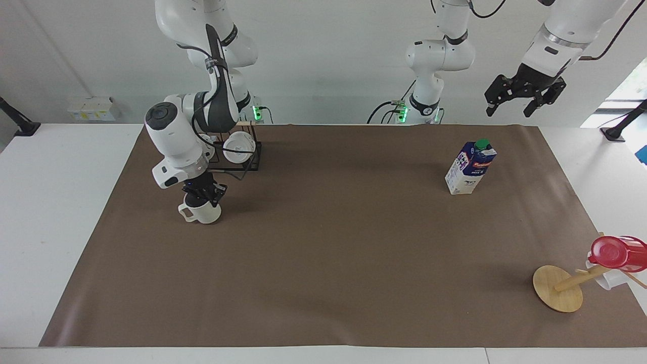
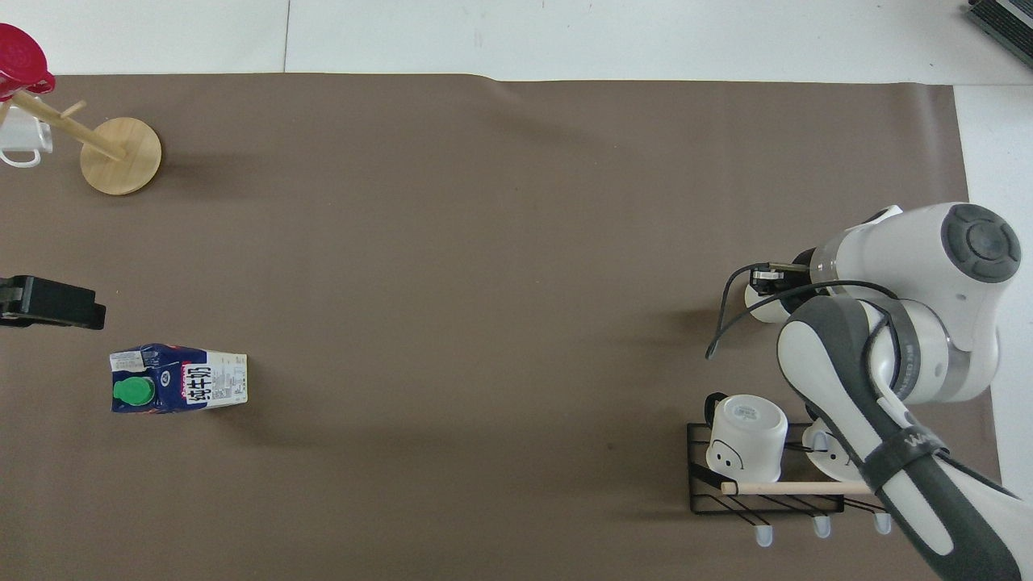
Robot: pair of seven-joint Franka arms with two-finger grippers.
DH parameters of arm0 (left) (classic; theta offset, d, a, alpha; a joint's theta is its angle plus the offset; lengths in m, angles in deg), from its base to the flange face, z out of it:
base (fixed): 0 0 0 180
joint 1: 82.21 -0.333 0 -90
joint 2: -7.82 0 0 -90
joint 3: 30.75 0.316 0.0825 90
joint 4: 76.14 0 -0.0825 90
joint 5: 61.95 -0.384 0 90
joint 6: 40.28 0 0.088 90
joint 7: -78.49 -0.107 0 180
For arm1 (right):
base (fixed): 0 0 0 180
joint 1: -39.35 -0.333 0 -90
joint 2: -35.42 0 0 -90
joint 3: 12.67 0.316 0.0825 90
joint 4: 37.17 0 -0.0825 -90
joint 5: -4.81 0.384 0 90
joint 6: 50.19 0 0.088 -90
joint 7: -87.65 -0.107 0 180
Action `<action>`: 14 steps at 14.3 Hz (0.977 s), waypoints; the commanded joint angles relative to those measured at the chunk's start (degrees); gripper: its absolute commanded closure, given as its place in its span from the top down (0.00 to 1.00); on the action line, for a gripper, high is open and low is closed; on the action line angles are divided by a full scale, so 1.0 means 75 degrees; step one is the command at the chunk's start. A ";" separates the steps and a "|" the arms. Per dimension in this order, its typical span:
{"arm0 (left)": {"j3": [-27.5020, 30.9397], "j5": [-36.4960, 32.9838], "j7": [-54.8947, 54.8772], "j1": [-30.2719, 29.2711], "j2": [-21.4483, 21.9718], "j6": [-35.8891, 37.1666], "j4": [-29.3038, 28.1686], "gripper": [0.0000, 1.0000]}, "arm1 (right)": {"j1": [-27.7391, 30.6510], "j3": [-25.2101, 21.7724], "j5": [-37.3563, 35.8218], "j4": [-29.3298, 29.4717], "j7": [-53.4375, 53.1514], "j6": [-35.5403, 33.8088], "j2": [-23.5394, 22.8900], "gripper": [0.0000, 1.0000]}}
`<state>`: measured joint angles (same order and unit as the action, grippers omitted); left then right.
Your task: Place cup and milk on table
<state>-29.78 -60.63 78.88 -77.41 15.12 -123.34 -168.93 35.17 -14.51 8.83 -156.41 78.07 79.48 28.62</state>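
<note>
Right claw (image 1: 203, 194) clenched on the rim of the cream mug (image 1: 201, 213), left of centre in the facing view, just below the black wire rack (image 1: 251, 159) with its white mugs. Mug appears tilted; contact with the brown mat (image 1: 323, 242) unclear. Milk carton (image 1: 470, 167) upright on the mat, right of centre. Left claw (image 1: 520, 94) released, waiting at upper right above the mat's corner. Wooden mug tree (image 1: 561, 285) with red cup (image 1: 616, 253) at lower right.

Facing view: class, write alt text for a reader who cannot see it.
The right gripper is shut on the cream cup beside a black wire rack. The milk stands on the brown mat toward the left arm's end, where the open left gripper waits raised.
</note>
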 commanded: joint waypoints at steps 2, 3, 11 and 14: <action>-0.0036 0.0024 -0.0344 -0.0335 0.0481 -0.0514 -0.1103 1.00 | -0.0214 0.0069 0.0074 0.0908 -0.0268 -0.0847 -0.0101 0.00; -0.0036 0.0024 -0.0391 -0.0393 0.0632 -0.0678 -0.1442 1.00 | -0.0332 0.0057 0.0050 0.1037 -0.0373 -0.1058 -0.0078 0.00; -0.0025 0.0024 -0.1048 -0.0733 0.1254 -0.2634 -0.3622 1.00 | -0.2347 0.0069 -0.1040 0.1741 -0.2809 -0.2056 -0.0008 0.00; -0.0025 0.0024 -0.1024 -0.0687 0.1488 -0.3290 -0.4395 1.00 | -0.2910 0.0092 -0.0911 0.1870 -0.3361 -0.2091 -0.0031 0.00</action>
<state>-29.48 -60.64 72.05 -82.04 22.86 -143.96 -196.26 14.60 -13.76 2.30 -143.75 55.12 65.28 28.64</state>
